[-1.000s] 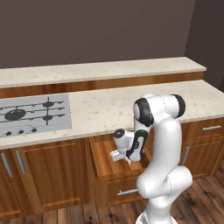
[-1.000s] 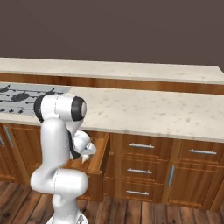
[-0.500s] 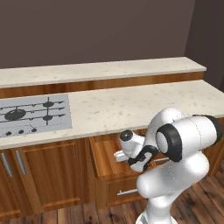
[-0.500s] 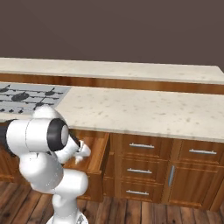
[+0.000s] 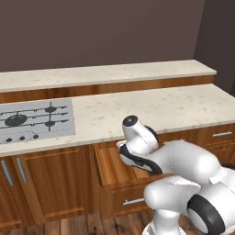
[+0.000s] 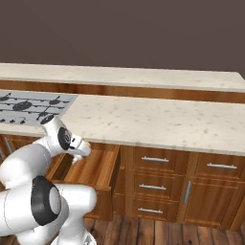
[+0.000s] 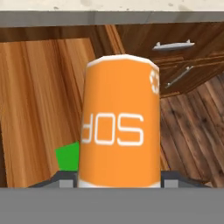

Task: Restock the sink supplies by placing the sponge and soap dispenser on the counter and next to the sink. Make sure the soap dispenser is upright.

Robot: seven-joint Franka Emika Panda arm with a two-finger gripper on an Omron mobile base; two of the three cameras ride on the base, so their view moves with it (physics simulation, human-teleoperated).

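In the hand view the orange soap dispenser (image 7: 119,127) stands close before the camera, its white lettering upside down. My gripper (image 7: 118,180) is shut on it, one grey finger on each side at its lower end. A corner of the bright green sponge (image 7: 68,156) peeks out to the bottle's left, lying on the wooden floor of the open drawer (image 5: 112,172). In both base views my arm bends low and the hand is raised above that drawer (image 6: 93,170), about level with the cream counter's front edge. The sink is out of view.
A grey stovetop (image 5: 34,120) is set into the counter (image 6: 158,119) on the left. Shut drawers with metal handles (image 6: 154,159) fill the cabinets to the right of the open drawer. A raised back ledge (image 5: 105,73) runs along the wall. Wood floor lies below.
My arm has folded down from an upright pose to a low forward bend, while the hand stays at the open drawer. The counter and cabinets have not shifted.
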